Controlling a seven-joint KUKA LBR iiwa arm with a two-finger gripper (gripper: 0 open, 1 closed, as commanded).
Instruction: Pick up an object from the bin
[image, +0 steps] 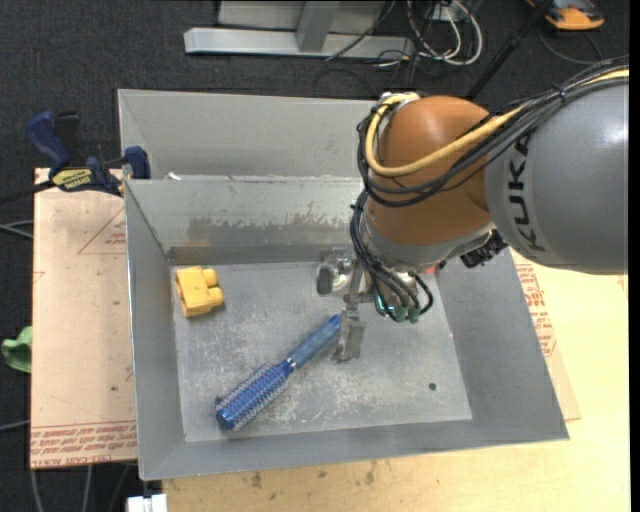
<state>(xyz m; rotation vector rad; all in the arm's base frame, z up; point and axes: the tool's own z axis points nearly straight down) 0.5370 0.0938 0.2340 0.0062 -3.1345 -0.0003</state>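
A blue hairbrush (272, 381) lies aslant on the bin floor, its bristled head toward the front left and its handle pointing up to the right. My gripper (348, 345) reaches down under the orange wrist cover and sits right at the tip of the brush handle, touching it or just beside it. A yellow toy block (198, 291) rests on the left of the floor, well away from the gripper.
The arm and its orange cover with cables hang over the bin's right back part. Bare floor stretches to the right of the gripper and along the front wall. The sloping bin walls rise on all sides.
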